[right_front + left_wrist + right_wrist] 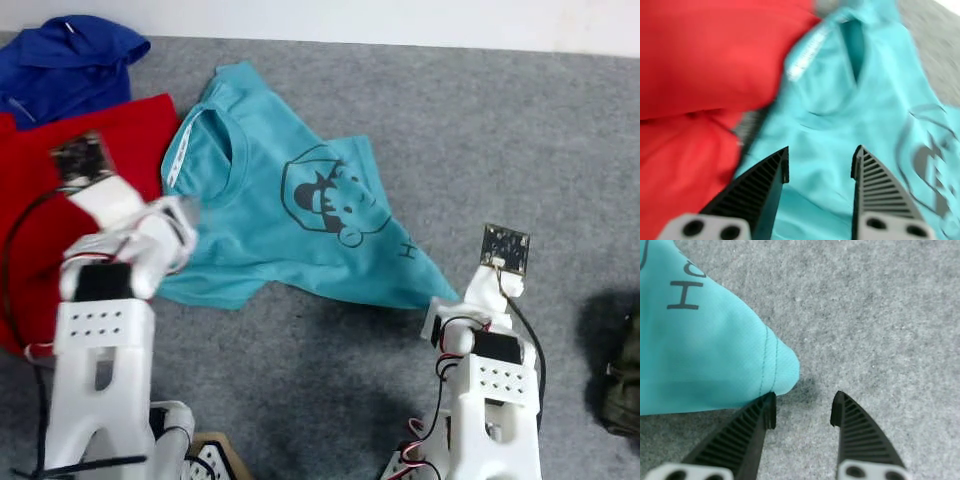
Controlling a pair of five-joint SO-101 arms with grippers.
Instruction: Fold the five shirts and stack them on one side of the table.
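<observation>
From above, a teal shirt [290,230] lies spread on the grey table [500,130], face up, with a dark cartoon print [330,200] on the chest. Its long axis runs on a diagonal, with the collar toward the far left and a pointed hem corner toward the near right, close to the right arm. A red shirt [130,130] lies just beside its left sleeve, and a blue shirt [65,65] is bunched in the far left corner. Bare table stretches to the right, up to a dark bundle [625,380] at the edge.

Seen from the left wrist, the left end effector [820,160] is open, with both fingers above the teal cloth below the collar [855,45]; red cloth lies alongside.

Seen from the right wrist, the right end effector [802,407] is open. One fingertip is at the stitched hem corner [780,365], the other over bare table.
</observation>
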